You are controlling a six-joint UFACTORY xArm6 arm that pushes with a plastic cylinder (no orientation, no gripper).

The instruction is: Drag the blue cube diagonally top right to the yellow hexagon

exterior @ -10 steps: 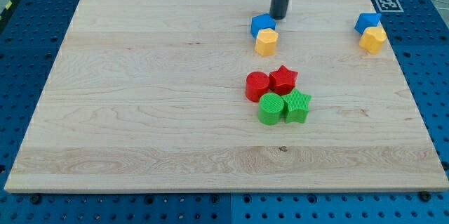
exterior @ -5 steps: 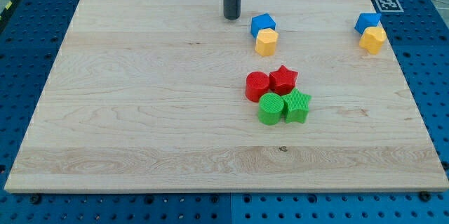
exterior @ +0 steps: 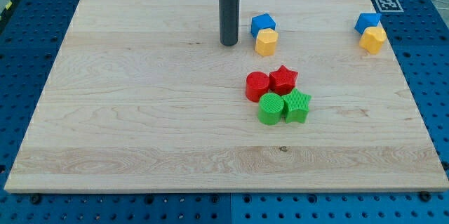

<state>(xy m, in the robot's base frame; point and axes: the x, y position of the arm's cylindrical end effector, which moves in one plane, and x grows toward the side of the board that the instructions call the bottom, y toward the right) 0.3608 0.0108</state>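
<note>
Blue cube (exterior: 262, 23) is sitting in the upper middle of the wooden bench (exterior: 140, 97), and it is touching a yellow hexagon (exterior: 266, 42) that is lying just below it, toward the view's bottom. My tip (exterior: 229, 43) is resting on the bench just to the view's left of that pair, level with the yellow hexagon and apart from both blocks. No pincer is showing: the arm is ending in a plain dark rod, so nothing is being pinched. Well off toward the view's right edge, a second blue block (exterior: 367, 22) is standing against another yellow block (exterior: 373, 38); their shapes are looking different from the first pair's, though I cannot tell for certain from this angle. Below the middle pair, four blocks are huddling together: a red cylinder (exterior: 257, 86) beside a red star (exterior: 283, 79), and under them a green cylinder (exterior: 270, 108) beside a green star (exterior: 297, 105). A black-and-white marker tag (exterior: 387, 3) is showing at the bench's top right corner.
</note>
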